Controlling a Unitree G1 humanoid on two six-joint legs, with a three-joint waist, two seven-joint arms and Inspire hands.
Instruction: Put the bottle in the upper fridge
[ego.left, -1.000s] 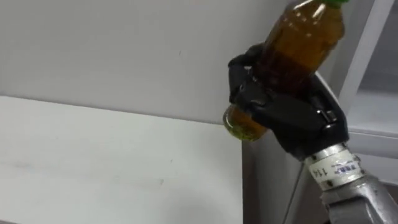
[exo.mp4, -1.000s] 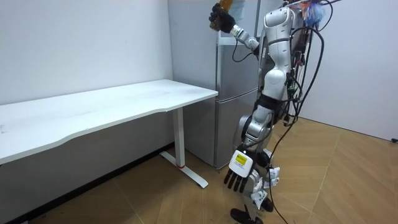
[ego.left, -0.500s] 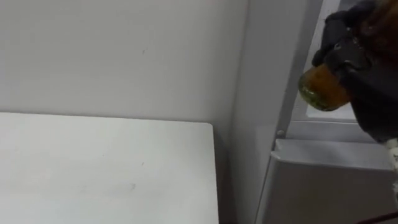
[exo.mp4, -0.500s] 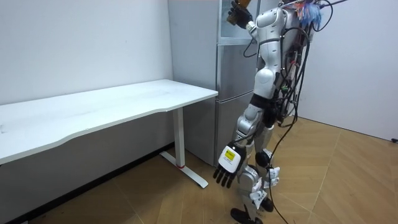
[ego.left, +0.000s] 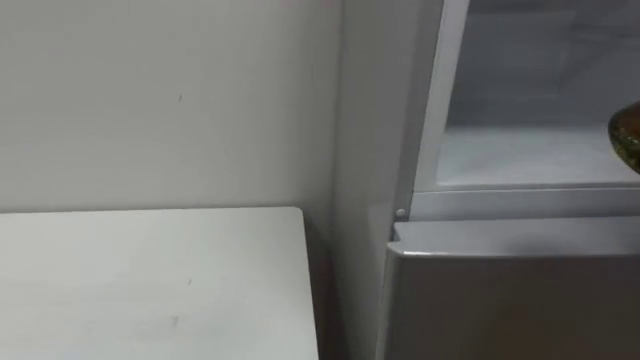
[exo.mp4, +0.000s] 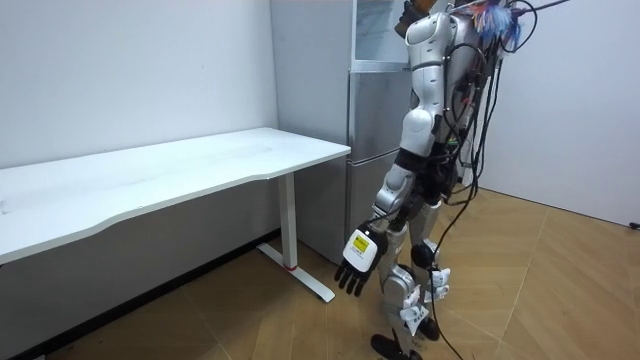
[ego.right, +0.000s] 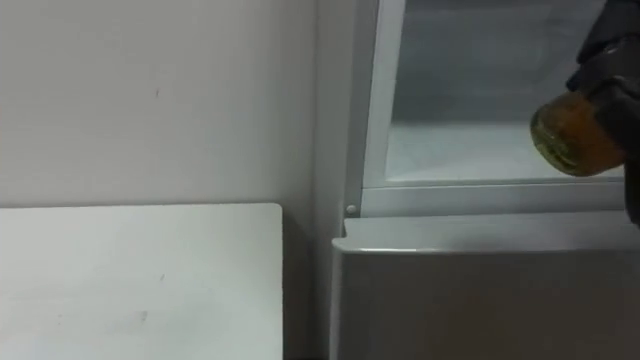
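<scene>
- Robot: stands upright on the wooden floor, close against the front of the grey fridge, with its right arm raised high and its left arm hanging.
- Right hand: dark fingers wrapped round the bottle, gripping it. The hand shows at the right edge of the right eye view.
- Bottle: amber liquid inside, with the rounded base turned toward the camera. It is held up at the level of the upper compartment, toward that opening's right side. Whether the base has crossed the threshold cannot be told.
- Upper compartment: open, showing a pale interior with a light frame around it. Its floor lies just above the top edge of the closed lower door.
- Left hand: hangs low beside the robot's legs, well apart from the fridge's upper part. Its fingers are loosely spread and hold nothing.
- Table: white top, standing against the pale wall. Its end is just beside the fridge's side panel.
</scene>
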